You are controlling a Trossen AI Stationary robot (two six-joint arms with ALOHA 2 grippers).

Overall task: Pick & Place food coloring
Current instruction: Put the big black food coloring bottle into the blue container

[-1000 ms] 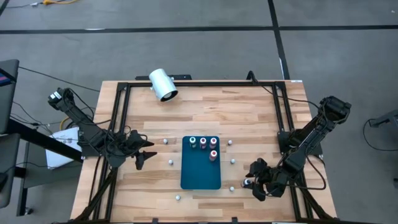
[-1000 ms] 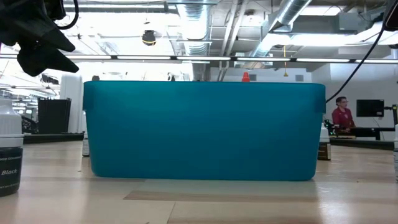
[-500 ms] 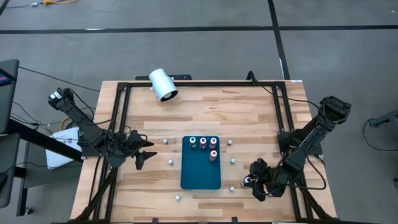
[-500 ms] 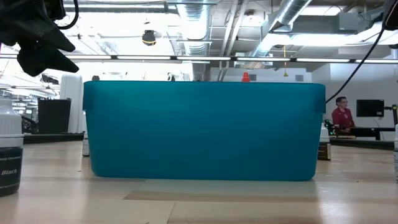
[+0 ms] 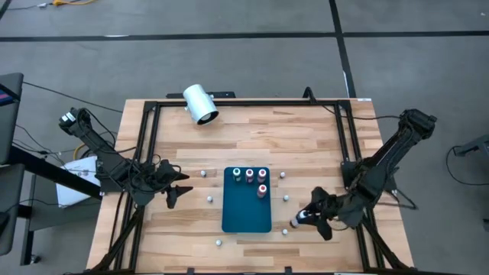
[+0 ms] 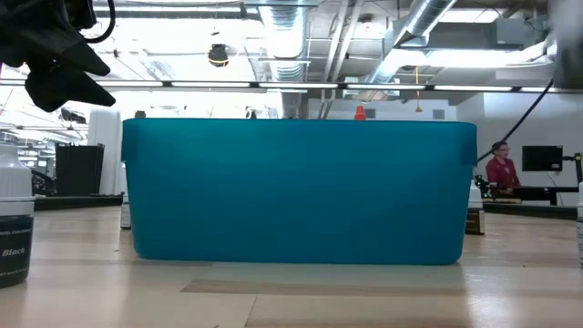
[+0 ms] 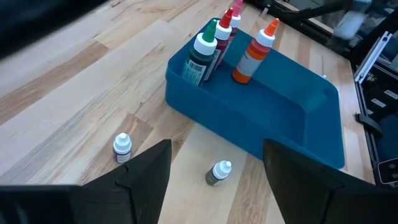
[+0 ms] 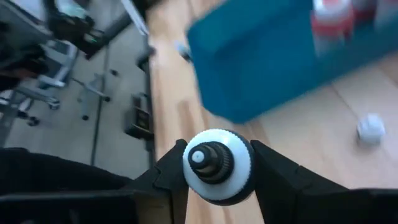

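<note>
A teal tray [image 5: 247, 210] lies mid-table with several food coloring bottles standing at its far end [image 5: 250, 176]; in the left wrist view these are a green [image 7: 202, 55], a dark red, a pink-red and an orange bottle [image 7: 253, 53]. Loose small bottles stand on the wood around it [image 5: 210, 199] [image 5: 286, 198]. My right gripper [image 5: 299, 221], right of the tray's near corner, is shut on a white-topped bottle [image 8: 217, 165]. My left gripper [image 5: 180, 189] waits open left of the tray, touching nothing. My right gripper pinches the small bottle between its two fingers [image 8: 166, 177], one on each side just under the white top [image 8: 189, 177]. The fingers slant down from the table's right side. The top faces the wrist camera and hides the body. The bottle is lifted clear of the table.
A large white cylinder [image 5: 201, 104] lies at the table's far left edge. A black frame [image 5: 244, 103] runs round the table. One loose bottle [image 5: 285, 231] stands close to my right gripper, another [image 5: 218, 242] near the front edge. In the low view a black-labelled bottle [image 6: 14, 228] stands left of the tray wall [image 6: 299, 191].
My right gripper has risen from the table and shifted a little toward the tray, carrying the white-topped bottle up with it. The left arm has kept still.
</note>
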